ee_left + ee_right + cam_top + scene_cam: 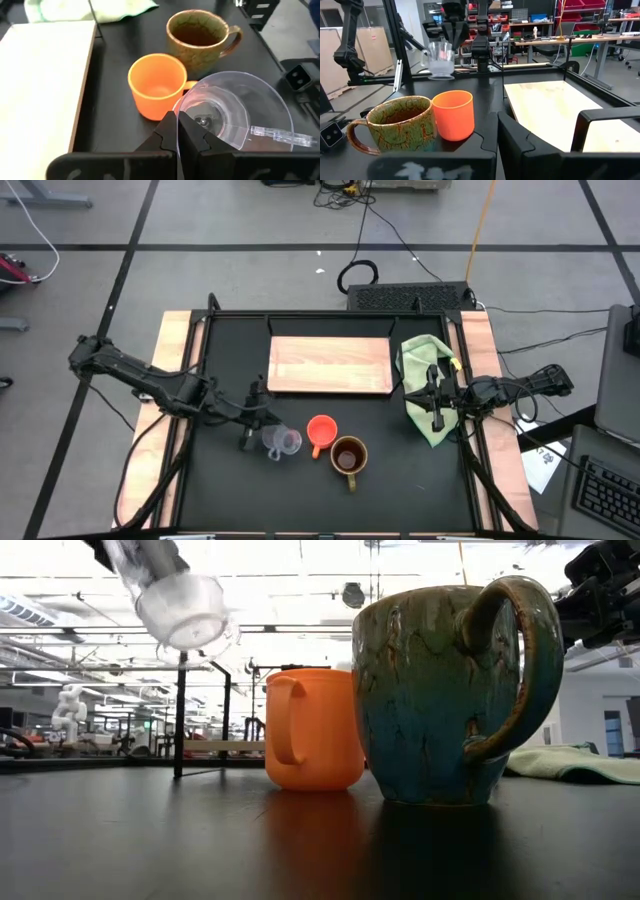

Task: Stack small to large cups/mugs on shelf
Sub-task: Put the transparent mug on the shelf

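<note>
So far nothing sits on the shelf [330, 366]; its pale wood top is bare at the back of the table. The left gripper [179, 131] has its fingers pinched on the rim of the clear glass cup [281, 442] and holds it up off the table, tilted, just left of the orange mug [321, 431]. That mug stands upright with the larger brown mug [348, 457] close against it toward the front edge, the two touching or nearly so. The right gripper [436, 401] waits over the green cloth [425, 360] to the right of the shelf; its fingers look narrowly parted and hold nothing. As I judge it, the job has barely begun: the cup in hand still needs setting somewhere, and both mugs remain to be moved and nested or lined up.
</note>
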{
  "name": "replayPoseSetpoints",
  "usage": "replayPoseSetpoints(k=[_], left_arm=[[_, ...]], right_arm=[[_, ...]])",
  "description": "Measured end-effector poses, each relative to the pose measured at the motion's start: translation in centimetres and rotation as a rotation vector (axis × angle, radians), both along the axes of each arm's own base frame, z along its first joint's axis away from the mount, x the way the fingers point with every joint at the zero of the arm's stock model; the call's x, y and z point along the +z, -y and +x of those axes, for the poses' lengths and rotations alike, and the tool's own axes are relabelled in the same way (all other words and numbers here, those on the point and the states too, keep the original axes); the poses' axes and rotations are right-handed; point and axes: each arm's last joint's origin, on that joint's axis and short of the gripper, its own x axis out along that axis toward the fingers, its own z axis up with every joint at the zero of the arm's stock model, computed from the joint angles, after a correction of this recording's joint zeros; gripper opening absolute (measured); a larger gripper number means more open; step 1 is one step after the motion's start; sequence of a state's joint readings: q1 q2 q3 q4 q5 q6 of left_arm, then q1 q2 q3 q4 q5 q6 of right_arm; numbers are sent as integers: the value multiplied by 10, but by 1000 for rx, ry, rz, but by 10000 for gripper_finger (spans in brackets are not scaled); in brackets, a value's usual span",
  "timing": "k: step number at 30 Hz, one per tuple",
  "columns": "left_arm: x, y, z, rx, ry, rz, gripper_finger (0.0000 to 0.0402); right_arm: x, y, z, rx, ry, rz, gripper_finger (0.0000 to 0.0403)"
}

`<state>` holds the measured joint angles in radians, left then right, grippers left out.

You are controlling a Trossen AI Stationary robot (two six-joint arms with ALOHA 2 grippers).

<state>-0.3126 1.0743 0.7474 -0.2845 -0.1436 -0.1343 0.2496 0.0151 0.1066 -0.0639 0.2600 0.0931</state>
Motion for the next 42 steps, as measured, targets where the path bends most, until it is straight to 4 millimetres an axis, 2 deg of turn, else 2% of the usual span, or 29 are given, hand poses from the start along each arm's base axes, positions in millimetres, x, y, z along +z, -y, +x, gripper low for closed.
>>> replayPoseSetpoints(k=[7,16,24,30,42], left_arm=[[-21,-5,-14,29,29,-8,0],[-28,-6,-14,54,126,-10,0],[-13,-13,-5,96,281,-29,0],[6,-32,2,179,322,-4,0],[70,-84,1,283,201,30,0]], right_arm=[[0,0,0,0,0,0,0],[0,0,0,0,-1,3,0],[0,0,0,0,-1,3,0],[0,0,0,0,-1,1,0],[0,0,0,0,-1,0,0]])
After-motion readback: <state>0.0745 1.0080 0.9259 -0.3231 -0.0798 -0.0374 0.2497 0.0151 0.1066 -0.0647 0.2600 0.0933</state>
